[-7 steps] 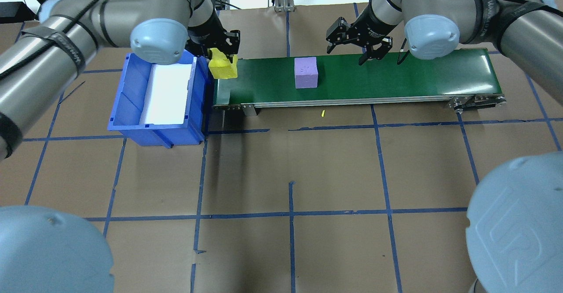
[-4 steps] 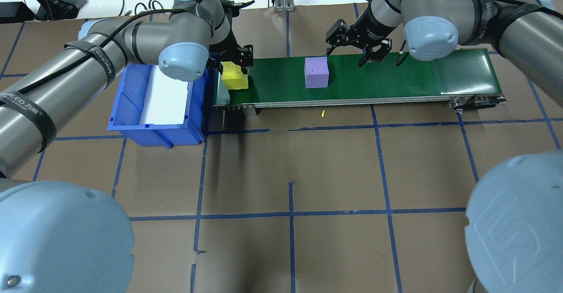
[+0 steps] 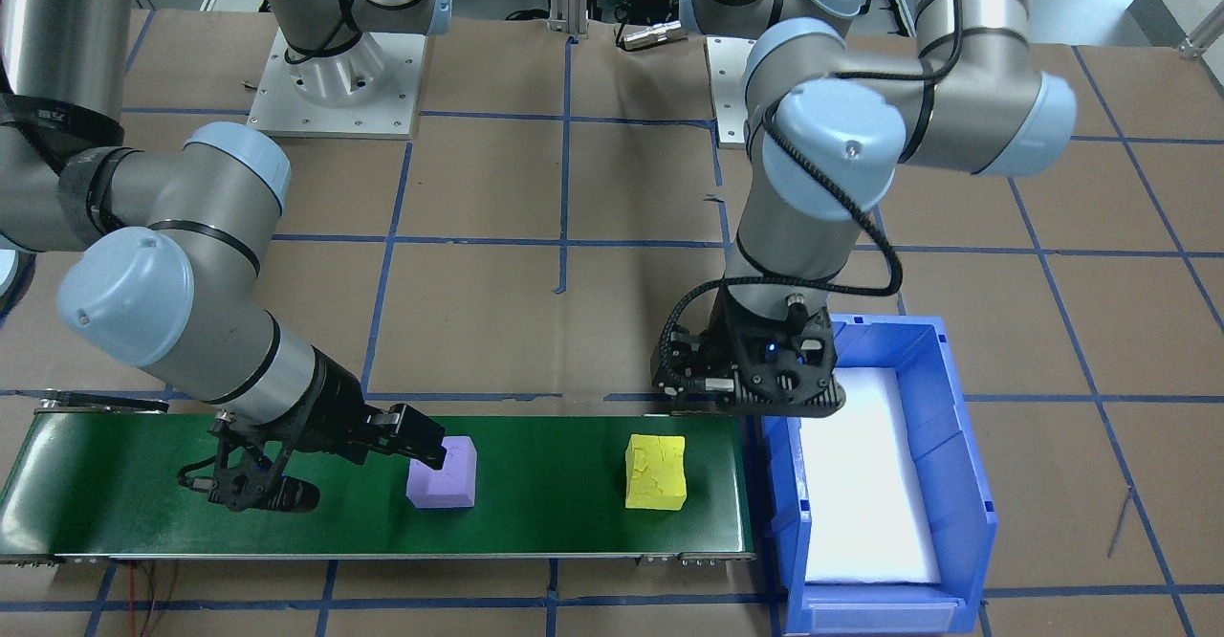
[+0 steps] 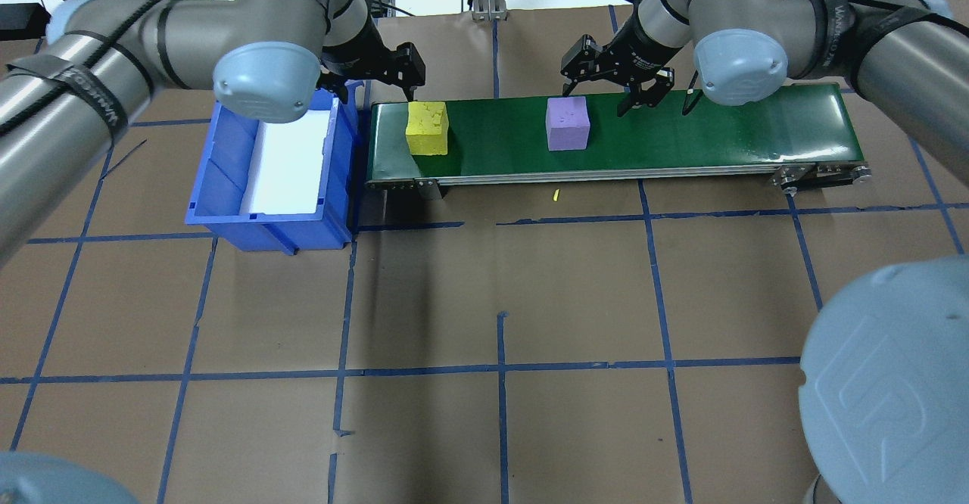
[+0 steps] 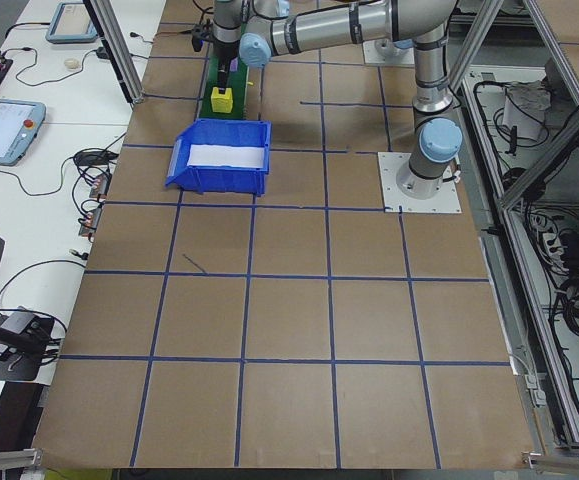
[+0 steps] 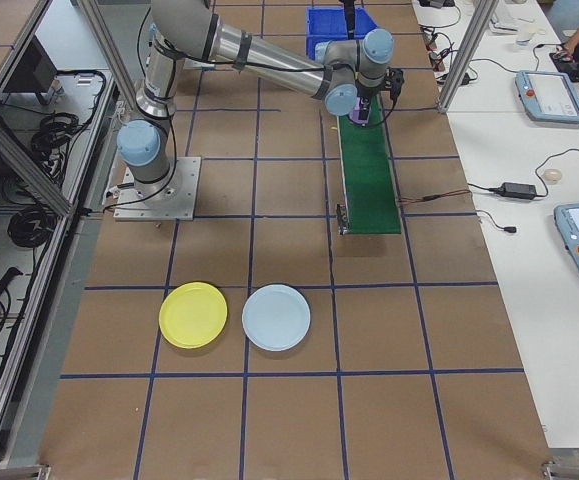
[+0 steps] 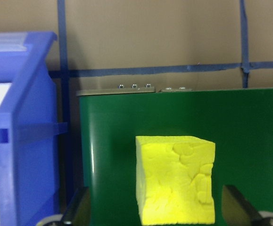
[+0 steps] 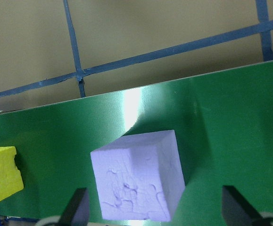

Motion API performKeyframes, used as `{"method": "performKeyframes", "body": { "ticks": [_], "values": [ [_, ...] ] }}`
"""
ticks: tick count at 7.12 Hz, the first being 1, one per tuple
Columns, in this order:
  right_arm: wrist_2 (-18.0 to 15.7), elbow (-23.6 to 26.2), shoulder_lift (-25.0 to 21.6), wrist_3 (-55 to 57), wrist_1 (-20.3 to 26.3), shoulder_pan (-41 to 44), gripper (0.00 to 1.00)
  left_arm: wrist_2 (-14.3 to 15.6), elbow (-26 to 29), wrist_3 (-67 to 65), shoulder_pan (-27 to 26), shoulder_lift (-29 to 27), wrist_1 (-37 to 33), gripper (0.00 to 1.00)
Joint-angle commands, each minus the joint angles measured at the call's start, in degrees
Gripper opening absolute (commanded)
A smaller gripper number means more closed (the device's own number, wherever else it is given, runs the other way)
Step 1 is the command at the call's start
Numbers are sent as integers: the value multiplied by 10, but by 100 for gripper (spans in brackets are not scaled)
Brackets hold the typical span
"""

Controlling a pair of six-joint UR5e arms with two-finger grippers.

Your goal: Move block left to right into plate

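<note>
A yellow block (image 4: 428, 127) rests free on the left end of the green conveyor belt (image 4: 719, 129). My left gripper (image 4: 378, 84) hangs open just behind and above it; the left wrist view shows the yellow block (image 7: 175, 179) low between the spread fingers. Further along the belt stands a purple block (image 4: 568, 122). My right gripper (image 4: 615, 88) is open right beside it, and one finger overlaps the purple block (image 3: 443, 472) in the front-facing view. A yellow plate (image 6: 193, 315) and a light blue plate (image 6: 276, 317) lie on the table beyond the belt's right end.
A blue bin (image 4: 227, 178) with a white foam lining stands against the belt's left end. The brown table is marked with blue tape lines. A small yellow scrap (image 4: 555, 195) lies in front of the belt.
My left gripper set the yellow block on the belt's left end, opened and drew back. Both blocks have moved right along the belt. The right gripper stayed put.
</note>
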Motion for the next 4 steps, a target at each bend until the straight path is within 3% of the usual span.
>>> {"method": "performKeyframes", "body": {
  "ticks": [1,3,4],
  "values": [
    [0,-3,12,0,-1,0,100,47,-7,7,44,93,-114,100],
    [-2,-6,27,0,-15,0,100,44,-32,18,63,172,-250,100],
    [-11,0,37,-8,-43,0,92,42,-32,20,65,184,-247,100]
  ]
}}
